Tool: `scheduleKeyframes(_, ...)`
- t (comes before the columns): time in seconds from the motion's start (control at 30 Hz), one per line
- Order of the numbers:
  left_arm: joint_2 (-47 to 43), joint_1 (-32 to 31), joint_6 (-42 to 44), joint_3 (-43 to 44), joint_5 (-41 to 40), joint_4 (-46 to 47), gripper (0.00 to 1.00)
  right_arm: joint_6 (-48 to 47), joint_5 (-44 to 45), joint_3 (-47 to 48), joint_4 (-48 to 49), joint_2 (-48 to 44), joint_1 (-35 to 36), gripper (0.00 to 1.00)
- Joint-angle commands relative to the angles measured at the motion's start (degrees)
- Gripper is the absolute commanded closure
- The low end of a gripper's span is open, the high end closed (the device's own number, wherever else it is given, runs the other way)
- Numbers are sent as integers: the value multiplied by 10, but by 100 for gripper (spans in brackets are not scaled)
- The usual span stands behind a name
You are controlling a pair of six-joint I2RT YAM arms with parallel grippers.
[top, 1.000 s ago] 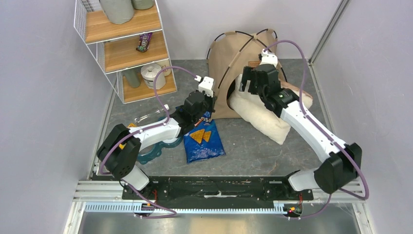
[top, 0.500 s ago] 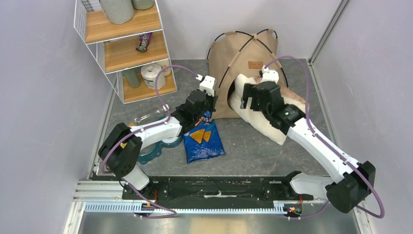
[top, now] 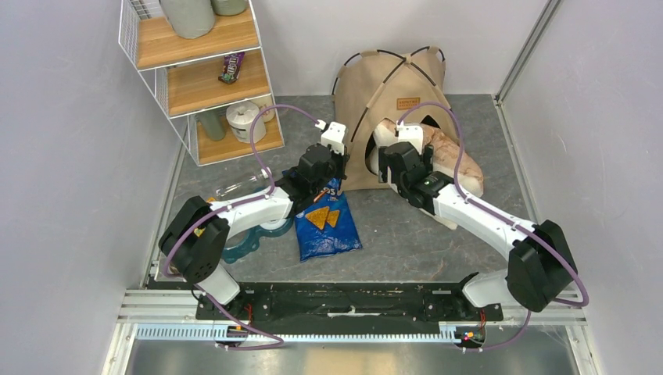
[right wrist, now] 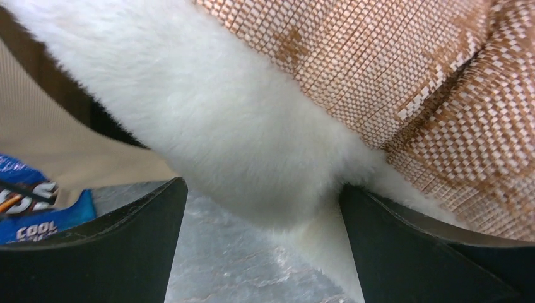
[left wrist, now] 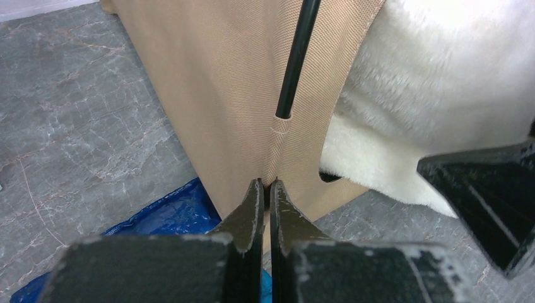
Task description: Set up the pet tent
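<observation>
Nearly there: the pet tent [top: 383,94] stands, but its cushion [top: 449,156] is only half in.

Upper centre of the top view, the tent is upright on the bench [top: 406,234] against the back wall with its poles arched. By my reading, only seating the cushion remains: it pokes out of the doorway toward the right, pinkish-brown underside turned up. The left wrist view adds what the overhead hides. The left jaws are closed to a sliver, pinching the tent's tan hem just below the sleeve where a black pole [left wrist: 296,57] enters, with a blue chip bag [left wrist: 158,221] at lower left. The right wrist view shows the right jaws spread wide to either side of the cushion's white edge, gripping nothing that I can see.
</observation>
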Motion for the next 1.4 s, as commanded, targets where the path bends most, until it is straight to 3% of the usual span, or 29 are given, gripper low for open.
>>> scheduleKeyframes(0.0, -13, -1, 8, 18, -1, 10, 98, -79, 118, 20, 59, 7, -2, 3)
scheduleKeyframes(0.17, -16, -1, 13, 16, 2, 8, 98, -195, 126, 1, 185, 59, -2, 3)
scheduleKeyframes(0.33, -19, 0, 17, 14, -2, 4, 98, -220, 142, 12, 211, 133, -3, 4)
scheduleKeyframes(0.37, -19, 1, 17, 14, -1, 5, 98, -216, 148, 15, 213, 144, -3, 8)
scheduleKeyframes(0.43, -18, 0, 17, 14, 0, 3, 98, -204, 168, 19, 221, 159, -4, 32)
scheduleKeyframes(0.5, -17, 1, 16, 14, 2, 2, 98, -179, 183, 23, 221, 166, -7, 68)
scheduleKeyframes(0.53, -19, 1, 16, 14, 2, 3, 98, -146, 186, 34, 197, 166, -12, 81)
scheduleKeyframes(0.57, -19, 1, 15, 13, 3, 2, 98, -111, 175, 45, 168, 164, -19, 91)
scheduleKeyframes(0.63, -20, 1, 13, 13, 5, 2, 98, -23, 150, 58, 118, 148, -31, 100)
scheduleKeyframes(0.77, -18, 0, 10, 14, 7, 2, 98, 160, 76, 85, 30, 114, -62, 100)
scheduleKeyframes(0.87, -19, 1, 9, 14, 7, 3, 98, 231, 56, 102, 8, 101, -71, 100)
scheduleKeyframes(1.0, -19, 2, 10, 14, 8, 1, 98, 202, 37, 114, 15, 91, -71, 98)
scheduleKeyframes(1.07, -20, 2, 10, 14, 7, 1, 98, 174, 50, 113, 1, 79, -71, 82)
scheduleKeyframes(1.23, -19, 3, 7, 18, 9, -6, 98, 75, 97, 80, -16, -6, -71, 29)
scheduleKeyframes(1.37, -15, 3, 5, 21, 11, -6, 98, 3, 102, 97, -53, -77, -72, 12)
